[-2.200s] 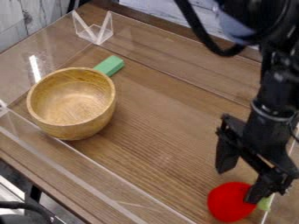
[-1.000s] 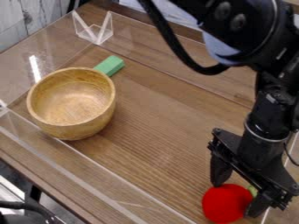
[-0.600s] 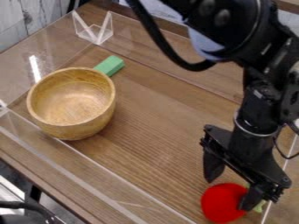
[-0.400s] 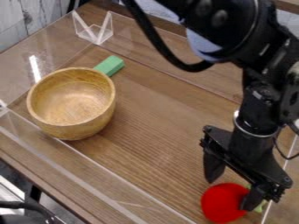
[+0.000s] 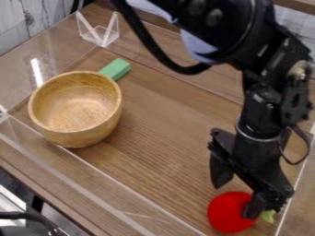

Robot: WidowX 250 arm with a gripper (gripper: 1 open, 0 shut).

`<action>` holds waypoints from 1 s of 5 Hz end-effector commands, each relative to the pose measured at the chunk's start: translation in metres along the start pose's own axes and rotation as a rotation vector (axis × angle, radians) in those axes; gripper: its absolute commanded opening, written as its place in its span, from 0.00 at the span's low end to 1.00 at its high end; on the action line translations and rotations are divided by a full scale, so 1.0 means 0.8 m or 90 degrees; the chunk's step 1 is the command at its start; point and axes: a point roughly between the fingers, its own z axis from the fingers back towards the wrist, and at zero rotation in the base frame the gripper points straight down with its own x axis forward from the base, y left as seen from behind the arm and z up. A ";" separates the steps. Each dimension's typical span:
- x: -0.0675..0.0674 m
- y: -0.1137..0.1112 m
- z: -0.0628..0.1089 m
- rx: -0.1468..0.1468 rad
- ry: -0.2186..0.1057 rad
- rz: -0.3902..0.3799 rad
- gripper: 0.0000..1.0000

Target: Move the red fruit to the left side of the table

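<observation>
Brown wood-grain table (image 5: 172,120) with low clear acrylic walls fills the view. On its left half sits a round light-wood bowl (image 5: 75,109); a flat green block (image 5: 116,69) lies just beyond it, far side.

My black arm comes in from the upper right and points my gripper (image 5: 244,191) straight down at the near right corner. Its black fingers (image 5: 222,173) stand wide apart and hold nothing.

The small round bright-red fruit (image 5: 234,212) rests on the table at the near right, directly under my gripper. One finger stands to its left, the other to its right, partly hiding the green top. I cannot tell if either finger touches it.

Step in hand, as I judge it: lining up for the grasp; the carry is not yet begun. Next move calls for settling the fingers low around the fruit, closing on it squarely, lifting clear, then travelling left across the table, keeping off the bowl and the near wall.
</observation>
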 end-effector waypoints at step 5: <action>0.025 -0.037 0.011 -0.020 -0.008 -0.049 1.00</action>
